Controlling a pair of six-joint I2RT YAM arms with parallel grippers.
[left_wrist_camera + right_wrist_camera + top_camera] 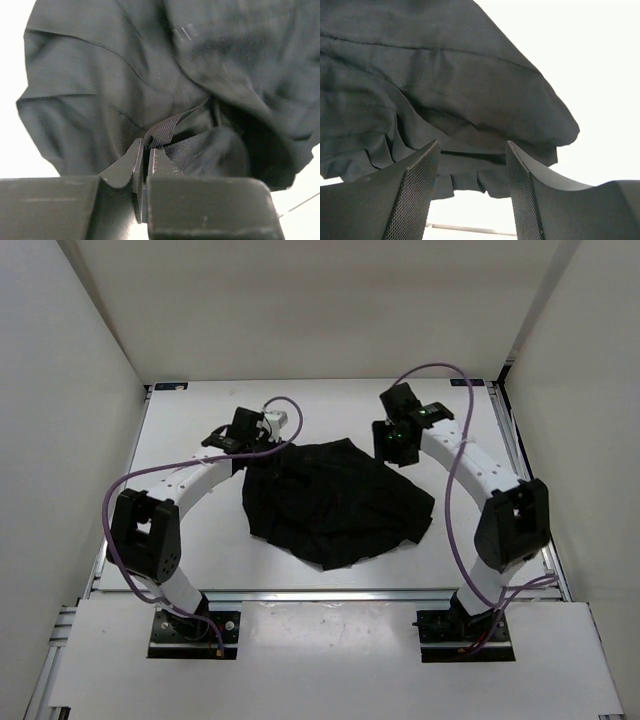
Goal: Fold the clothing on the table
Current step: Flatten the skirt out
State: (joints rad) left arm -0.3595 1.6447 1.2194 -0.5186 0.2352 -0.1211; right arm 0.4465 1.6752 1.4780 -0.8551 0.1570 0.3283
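Your left gripper [146,148] pinched the pleated black garment [335,502]; your right gripper [472,150] stood open.
The garment lay rumpled in the middle of the white table [215,545], between your arms. Your left jaws were closed on a bunched fold at its far left corner. Your right jaws were spread by its far right edge, holding nothing.

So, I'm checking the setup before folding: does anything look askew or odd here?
The clothing lies crumpled and skewed on the table, not flat. The left end effector pinches a bunched bit of it; the right end effector stands open at its edge. No damage shows.
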